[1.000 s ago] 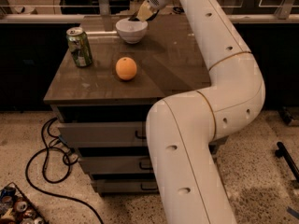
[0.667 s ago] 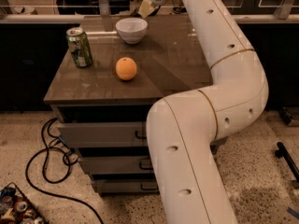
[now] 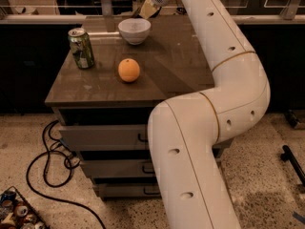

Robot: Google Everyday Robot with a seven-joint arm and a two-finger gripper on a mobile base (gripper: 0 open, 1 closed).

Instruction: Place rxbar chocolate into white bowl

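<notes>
The white bowl point(image 3: 134, 30) stands upright at the back of the cabinet top. My gripper point(image 3: 147, 8) hangs just above and behind the bowl's right rim, at the end of the long white arm point(image 3: 224, 61) that reaches in from the right. I cannot make out the rxbar chocolate, and I cannot tell whether it is in the bowl or at the gripper.
A green soda can point(image 3: 81, 47) stands at the left edge of the brown cabinet top point(image 3: 167, 66). An orange point(image 3: 128, 70) sits in the middle front. Drawers are below, and black cables point(image 3: 47, 161) lie on the floor at the left.
My gripper has barely moved and is still just above the bowl's rim. The bowl, can and orange have not moved.
</notes>
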